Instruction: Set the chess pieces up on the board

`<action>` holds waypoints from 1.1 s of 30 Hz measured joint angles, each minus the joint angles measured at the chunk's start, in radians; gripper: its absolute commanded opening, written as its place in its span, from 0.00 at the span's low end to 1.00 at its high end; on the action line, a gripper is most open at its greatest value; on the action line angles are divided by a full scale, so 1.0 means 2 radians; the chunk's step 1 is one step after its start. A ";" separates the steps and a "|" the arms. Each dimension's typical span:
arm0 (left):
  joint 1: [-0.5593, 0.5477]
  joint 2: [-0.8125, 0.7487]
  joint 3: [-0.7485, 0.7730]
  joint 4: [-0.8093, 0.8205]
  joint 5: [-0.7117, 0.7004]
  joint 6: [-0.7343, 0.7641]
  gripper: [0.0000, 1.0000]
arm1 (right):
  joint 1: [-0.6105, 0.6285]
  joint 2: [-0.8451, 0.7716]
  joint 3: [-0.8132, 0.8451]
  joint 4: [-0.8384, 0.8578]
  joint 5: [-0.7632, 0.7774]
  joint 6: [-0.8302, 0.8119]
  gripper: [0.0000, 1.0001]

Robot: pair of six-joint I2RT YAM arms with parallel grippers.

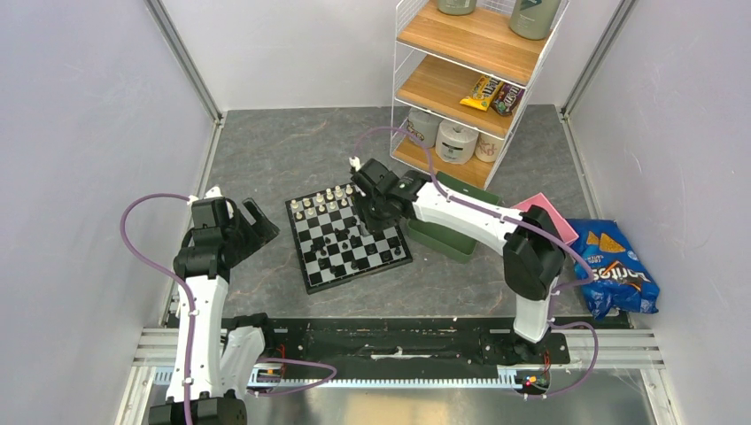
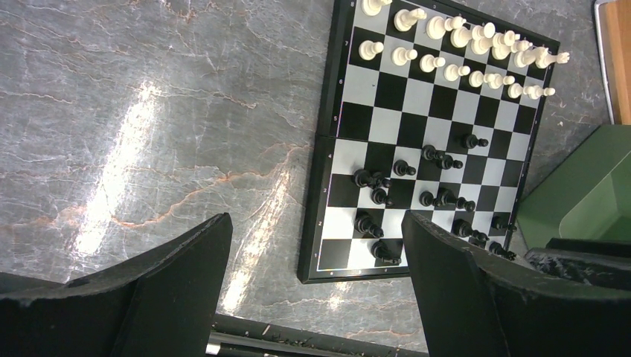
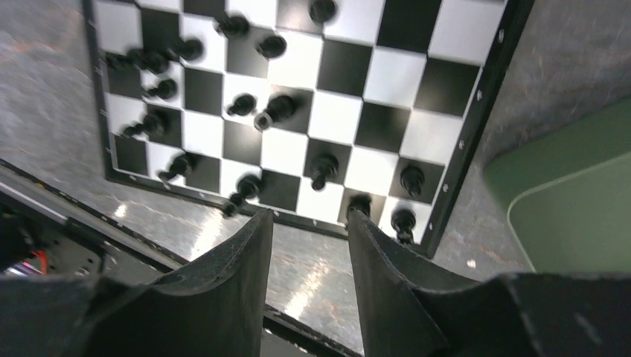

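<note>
Your left fingers stand wide apart and empty over the table, left of the board. Your right fingers are parted above its near right part, gripping nothing. Black chess pieces lie scattered across the near half, white chess pieces ranked along the far edge. The green tray just right shows a bare floor; the shelf beyond holds candy packets and canisters.

Our top camera looked down from behind; both wrist cameras faced downward from closer, and all three views shared the board.
</note>
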 measured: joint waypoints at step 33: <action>0.000 -0.007 -0.003 0.004 -0.001 0.000 0.91 | -0.033 0.241 0.263 -0.059 -0.003 -0.024 0.38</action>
